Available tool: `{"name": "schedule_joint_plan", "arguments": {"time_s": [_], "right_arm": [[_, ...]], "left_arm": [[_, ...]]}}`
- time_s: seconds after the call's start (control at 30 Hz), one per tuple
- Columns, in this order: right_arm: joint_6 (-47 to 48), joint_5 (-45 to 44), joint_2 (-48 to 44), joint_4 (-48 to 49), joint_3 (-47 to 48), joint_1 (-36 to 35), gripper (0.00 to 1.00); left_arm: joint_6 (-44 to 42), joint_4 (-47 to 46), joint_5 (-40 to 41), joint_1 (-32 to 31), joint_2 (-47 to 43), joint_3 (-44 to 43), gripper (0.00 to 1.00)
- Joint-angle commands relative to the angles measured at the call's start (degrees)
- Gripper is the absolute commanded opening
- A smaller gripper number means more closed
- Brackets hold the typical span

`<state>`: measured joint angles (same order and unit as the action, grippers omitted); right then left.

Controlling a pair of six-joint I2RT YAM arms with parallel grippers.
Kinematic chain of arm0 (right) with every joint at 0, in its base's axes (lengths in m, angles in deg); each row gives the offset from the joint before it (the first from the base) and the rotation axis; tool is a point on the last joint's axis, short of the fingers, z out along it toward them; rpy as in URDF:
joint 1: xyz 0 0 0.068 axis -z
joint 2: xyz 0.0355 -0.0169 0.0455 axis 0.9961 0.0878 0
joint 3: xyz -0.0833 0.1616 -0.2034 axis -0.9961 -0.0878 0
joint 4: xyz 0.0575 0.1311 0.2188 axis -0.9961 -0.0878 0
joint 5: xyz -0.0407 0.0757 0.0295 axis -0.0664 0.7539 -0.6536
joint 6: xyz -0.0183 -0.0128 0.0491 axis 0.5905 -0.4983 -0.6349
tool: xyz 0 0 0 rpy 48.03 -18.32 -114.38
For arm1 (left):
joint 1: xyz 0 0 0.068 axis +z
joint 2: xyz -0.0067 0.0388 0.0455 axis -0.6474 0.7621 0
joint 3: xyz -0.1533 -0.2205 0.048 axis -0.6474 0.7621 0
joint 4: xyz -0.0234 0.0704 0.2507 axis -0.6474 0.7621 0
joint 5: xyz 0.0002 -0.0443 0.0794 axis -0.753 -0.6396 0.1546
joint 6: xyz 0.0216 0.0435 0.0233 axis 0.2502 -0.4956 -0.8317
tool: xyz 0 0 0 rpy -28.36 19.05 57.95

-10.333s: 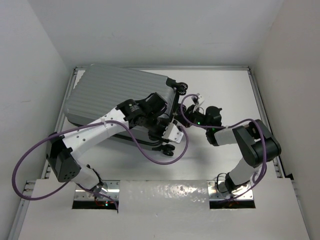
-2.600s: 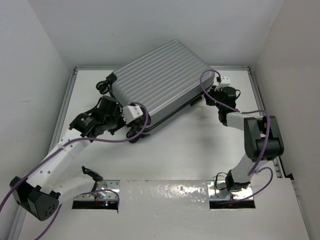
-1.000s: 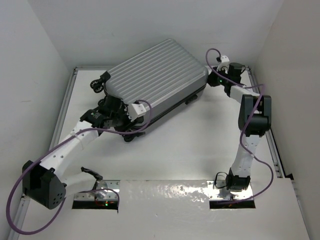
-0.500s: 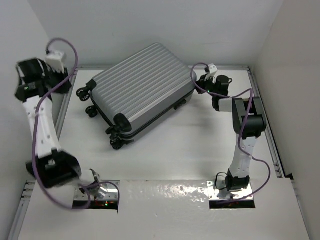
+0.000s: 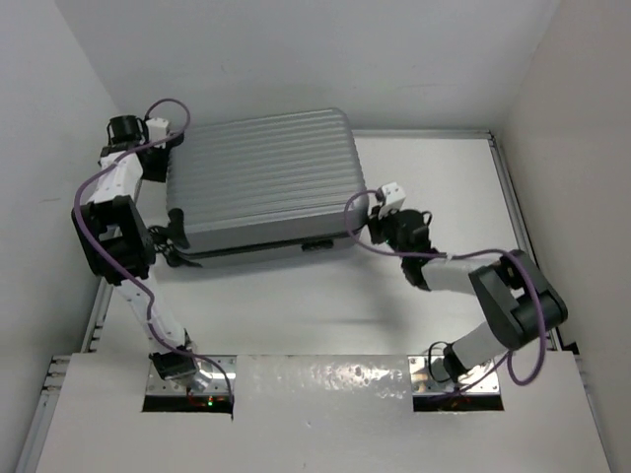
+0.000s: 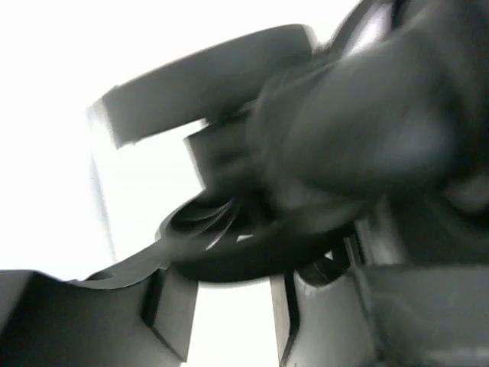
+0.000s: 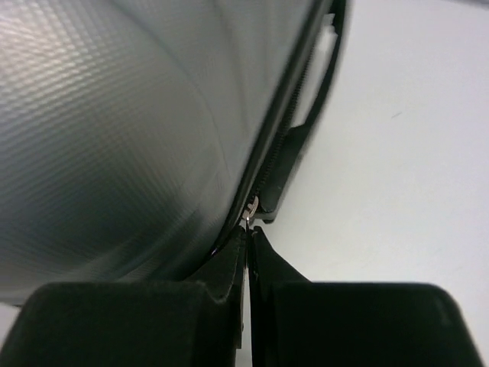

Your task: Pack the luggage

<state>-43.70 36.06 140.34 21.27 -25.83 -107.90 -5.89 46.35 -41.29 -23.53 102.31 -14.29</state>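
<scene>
The luggage (image 5: 261, 177), a closed silver-grey ribbed suitcase, lies flat at the middle left, wheels at its left end. My left gripper (image 5: 166, 158) is at its far left corner. In the left wrist view it (image 6: 233, 302) is open, with a black wheel (image 6: 229, 248) just beyond the fingertips and nothing held. My right gripper (image 5: 361, 225) is at the suitcase's near right corner. In the right wrist view it (image 7: 247, 233) is shut on the small silver zipper pull (image 7: 250, 205), beside the grey shell (image 7: 114, 130).
A black wheel (image 5: 178, 235) and a black side handle (image 5: 315, 244) stick out along the suitcase's near edge. White walls close in the table at the back, left and right. Purple cables loop off both arms.
The suitcase has turned to lie square, wheels to the left. My left gripper has moved in to its far left wheel. My right gripper is still at the suitcase's right end.
</scene>
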Motion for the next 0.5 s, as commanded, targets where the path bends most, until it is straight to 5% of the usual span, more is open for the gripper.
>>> {"name": "schedule_joint_plan", "arguments": {"time_s": [0.0,0.1,0.3,0.37,0.47], "right_arm": [[-14.1,14.3,-3.8,12.6,-2.1,-18.5,0.00],[-20.9,8.7,-3.0,18.3,-4.3,-22.3,0.00],[-17.6,6.6,-3.4,13.5,-3.8,-22.4,0.00],[-18.3,5.5,-2.9,15.4,-4.3,-22.0,0.00],[-23.2,4.5,-1.5,19.7,-5.1,-15.7,0.00]], "left_arm": [[-19.1,5.2,-13.2,-16.1,3.0,-2.1,0.40],[-24.7,4.5,-18.4,-21.1,4.8,-7.5,0.41],[-4.6,-12.1,-31.7,-17.0,3.9,-20.2,0.57],[1.3,-21.9,-27.5,-17.0,0.5,-20.2,0.72],[1.3,-19.2,-12.9,-19.5,-1.8,-28.6,0.72]]}}
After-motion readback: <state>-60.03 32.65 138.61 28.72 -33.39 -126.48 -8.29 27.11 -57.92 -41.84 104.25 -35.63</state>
